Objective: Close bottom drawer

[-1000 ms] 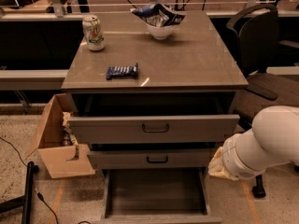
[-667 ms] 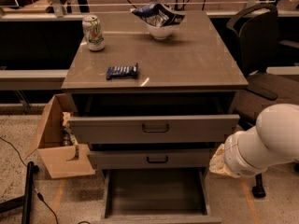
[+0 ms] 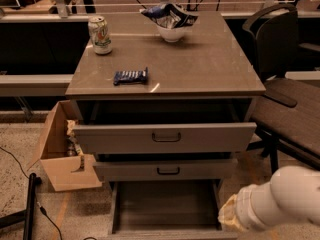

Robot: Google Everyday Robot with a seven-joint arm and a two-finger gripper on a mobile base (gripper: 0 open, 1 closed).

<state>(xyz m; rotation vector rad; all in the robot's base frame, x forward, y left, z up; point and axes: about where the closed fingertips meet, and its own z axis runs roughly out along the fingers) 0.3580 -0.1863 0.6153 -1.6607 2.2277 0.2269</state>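
Observation:
The bottom drawer [image 3: 165,206] is the lowest of three in the grey cabinet [image 3: 165,64]. It is pulled far out, its dark tray is open to view, and its front runs along the lower edge of the picture. My white arm [image 3: 282,199] comes in at the lower right, with its tan gripper [image 3: 231,216] just beside the drawer's right front corner. My gripper is in view. The top drawer [image 3: 165,136] and middle drawer [image 3: 165,170] each stand a little way out.
A can [image 3: 100,34], a dark snack bar [image 3: 130,76] and a white bowl with a bag [image 3: 171,20] sit on the cabinet top. An open cardboard box [image 3: 60,154] stands left of the cabinet. A dark chair [image 3: 282,84] stands to the right. A black pole and cable [image 3: 30,204] lie on the floor at left.
My arm has dropped lower at the right, from beside the middle drawer to beside the bottom drawer's front corner. The drawers have not moved.

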